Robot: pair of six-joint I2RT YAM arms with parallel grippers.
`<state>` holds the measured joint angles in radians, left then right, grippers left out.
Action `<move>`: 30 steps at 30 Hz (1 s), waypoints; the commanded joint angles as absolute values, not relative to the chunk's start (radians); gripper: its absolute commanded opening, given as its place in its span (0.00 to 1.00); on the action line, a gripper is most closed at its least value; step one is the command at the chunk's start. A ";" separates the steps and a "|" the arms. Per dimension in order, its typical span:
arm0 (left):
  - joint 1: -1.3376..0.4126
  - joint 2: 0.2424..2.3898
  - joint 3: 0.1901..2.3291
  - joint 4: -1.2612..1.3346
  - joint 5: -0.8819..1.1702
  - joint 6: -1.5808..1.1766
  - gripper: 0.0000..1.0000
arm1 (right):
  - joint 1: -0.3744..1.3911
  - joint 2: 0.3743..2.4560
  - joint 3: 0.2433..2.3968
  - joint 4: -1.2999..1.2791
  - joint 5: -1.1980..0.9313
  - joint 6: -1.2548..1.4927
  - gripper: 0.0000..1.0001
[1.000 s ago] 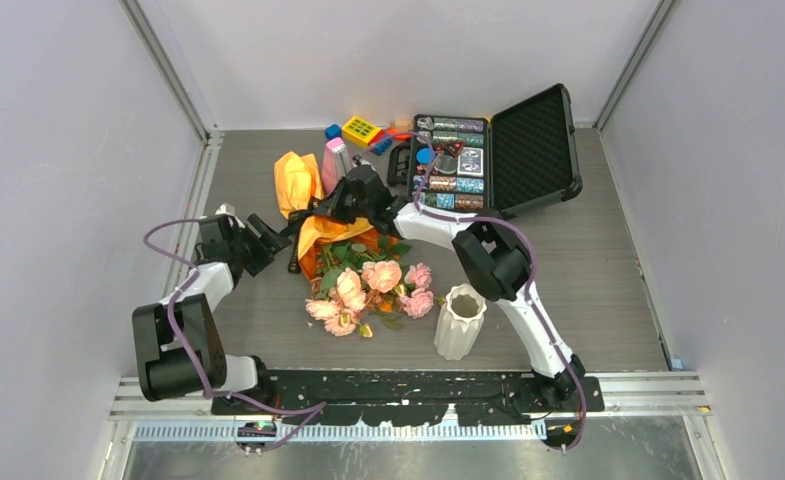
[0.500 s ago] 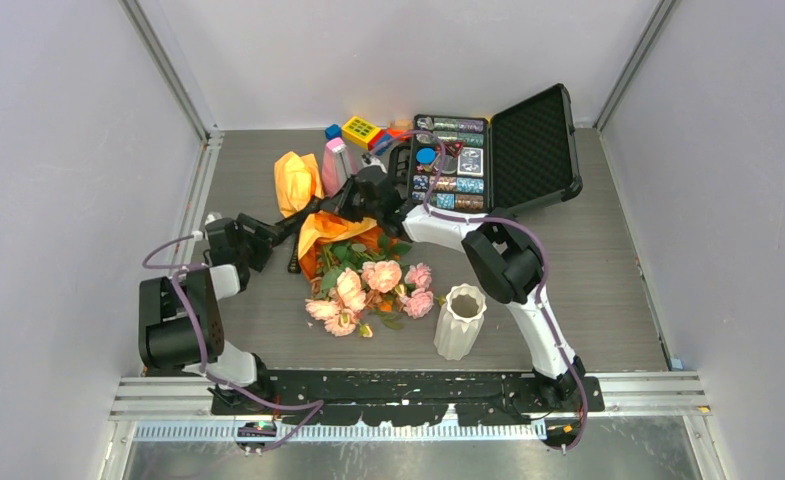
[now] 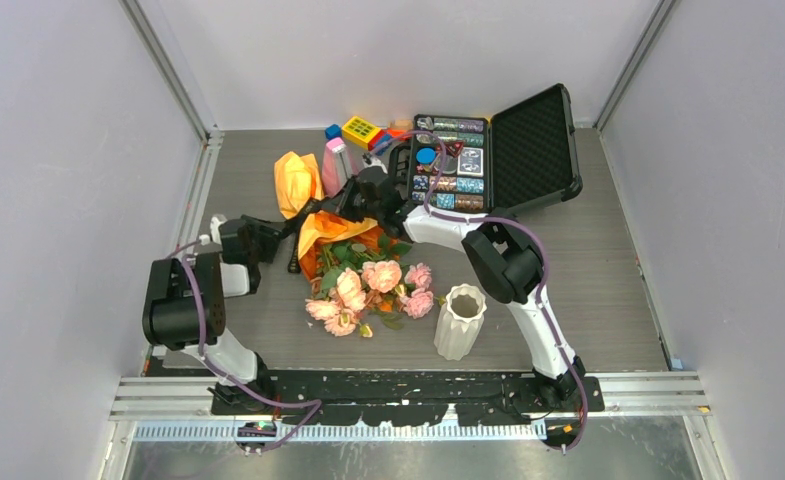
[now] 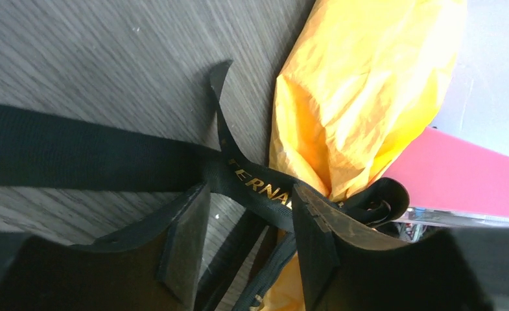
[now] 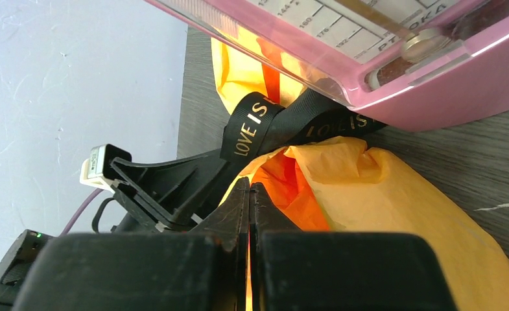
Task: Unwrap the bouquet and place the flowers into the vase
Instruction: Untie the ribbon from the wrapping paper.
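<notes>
Here, your left gripper point(image 4: 250, 194) stands spread around the black ribbon point(image 4: 220, 123); your right gripper point(image 5: 249, 188) is pressed together at the orange paper point(image 5: 381, 194). The bouquet point(image 3: 378, 275) lies at the table's point(image 3: 608, 260) middle, the vase point(image 3: 460, 325) toward its near edge.

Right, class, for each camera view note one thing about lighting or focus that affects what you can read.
Top external view: even, soft light, faint shadows, vase and flowers sharp. Left wrist view: the left gripper's fingers are dark and soft, the orange paper very bright. Right wrist view: the right gripper's fingers blur black, yet the ribbon shows crisp gold lettering.
</notes>
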<state>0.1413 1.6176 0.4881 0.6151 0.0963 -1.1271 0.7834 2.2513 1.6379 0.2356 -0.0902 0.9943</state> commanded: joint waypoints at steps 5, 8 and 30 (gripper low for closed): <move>0.135 1.665 0.456 0.720 0.070 -1.146 0.34 | 0.784 2.161 1.628 0.285 -0.092 0.927 0.00; 0.135 1.676 0.457 0.769 0.078 -1.145 0.19 | 0.784 2.160 1.625 0.285 -0.096 0.918 0.00; 0.135 1.356 0.422 0.799 0.263 -0.938 0.00 | 0.787 2.166 1.641 0.297 -0.259 0.818 0.27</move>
<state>0.1383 1.4281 0.4236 0.8093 0.2153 -1.0103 0.7837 2.2318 1.6287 0.2104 -0.2123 0.7929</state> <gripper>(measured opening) 0.009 0.237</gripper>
